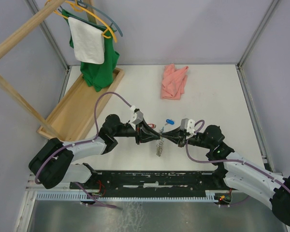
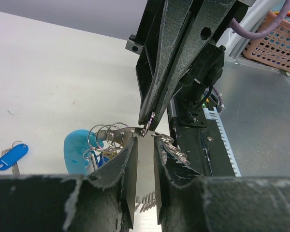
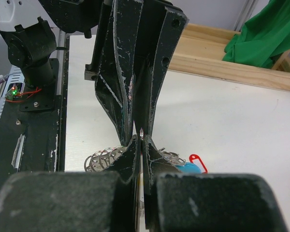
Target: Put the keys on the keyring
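The keyring (image 1: 159, 146) hangs between my two grippers over the table's near middle. In the left wrist view its metal loop (image 2: 111, 133) with silver rings crosses my left gripper's (image 2: 145, 140) tips, which stand slightly apart with the loop against both. Its light-blue tag (image 2: 79, 152) hangs behind. My right gripper (image 3: 141, 140) is shut on a small silver ring (image 2: 148, 126) at the loop's break; the silver rings hanging below are in view. A blue-tagged key (image 1: 170, 121) and a red-tagged one (image 1: 152, 126) lie on the table.
A pink cloth (image 1: 174, 81) lies at the back. A wooden tray (image 1: 82, 108) sits at the back left under a rack with a green shirt (image 1: 99, 65) and a white towel (image 1: 87, 41). A basket (image 2: 280, 41) stands off the table.
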You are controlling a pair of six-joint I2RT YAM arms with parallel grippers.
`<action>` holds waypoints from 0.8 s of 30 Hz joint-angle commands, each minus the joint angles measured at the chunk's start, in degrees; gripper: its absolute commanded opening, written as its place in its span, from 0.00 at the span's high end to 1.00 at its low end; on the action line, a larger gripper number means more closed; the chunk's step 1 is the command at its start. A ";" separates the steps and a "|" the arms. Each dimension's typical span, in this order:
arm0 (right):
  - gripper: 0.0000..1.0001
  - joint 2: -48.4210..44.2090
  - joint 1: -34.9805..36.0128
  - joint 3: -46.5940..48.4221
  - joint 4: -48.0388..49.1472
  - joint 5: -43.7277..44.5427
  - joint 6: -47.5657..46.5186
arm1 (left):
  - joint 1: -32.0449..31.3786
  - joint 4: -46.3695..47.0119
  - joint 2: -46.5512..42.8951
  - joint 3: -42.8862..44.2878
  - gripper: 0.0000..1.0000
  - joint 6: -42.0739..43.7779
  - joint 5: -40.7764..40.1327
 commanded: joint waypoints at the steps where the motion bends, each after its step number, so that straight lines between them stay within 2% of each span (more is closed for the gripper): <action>1: 0.99 -0.21 -0.09 1.49 3.65 -1.77 0.59 | 0.06 1.23 -1.93 2.16 0.74 1.03 0.55; 11: 0.99 -0.03 -0.07 1.65 3.59 -2.27 0.73 | 0.06 0.87 -2.62 1.91 0.73 1.95 0.93; 17: 0.99 0.03 -0.07 1.92 3.65 -2.39 0.77 | 0.05 0.24 -1.52 2.68 0.76 1.79 2.28; 19: 0.99 0.13 -0.08 1.93 3.50 -2.42 0.75 | 0.06 0.27 -1.19 2.82 0.81 1.69 2.45; 22: 0.99 0.14 -0.10 2.43 1.77 -2.36 0.43 | 0.06 0.04 -1.55 3.00 0.95 1.92 2.67; 24: 0.99 -0.07 -0.02 3.33 -0.63 -2.23 0.07 | 0.06 -2.60 -2.37 3.58 0.97 3.24 2.80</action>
